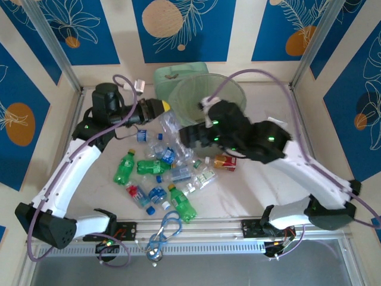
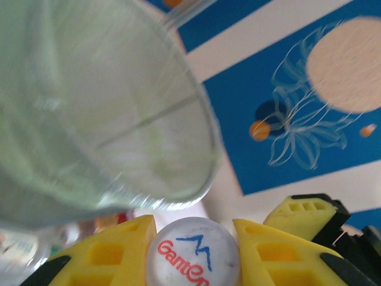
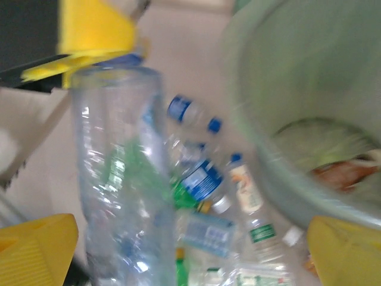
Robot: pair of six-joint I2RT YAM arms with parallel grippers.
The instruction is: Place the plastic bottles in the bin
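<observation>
Left gripper (image 2: 193, 241) is clamped tight on the capped end of a clear bottle (image 3: 119, 179), just beside the bin (image 1: 208, 98). Right gripper (image 3: 190, 256) has its fingers spread wide apart around that bottle. The other plastic bottles (image 1: 164, 176) are piled on the table (image 1: 244, 196).

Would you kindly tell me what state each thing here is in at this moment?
Left claw: shut on the cap of the clear bottle.
Clear bottle: capped, on its side, held beside the bin.
Right claw: open, gripping nothing.
Bin: standing open-topped, something already inside.
Other bottles: lying loose on the table.
</observation>
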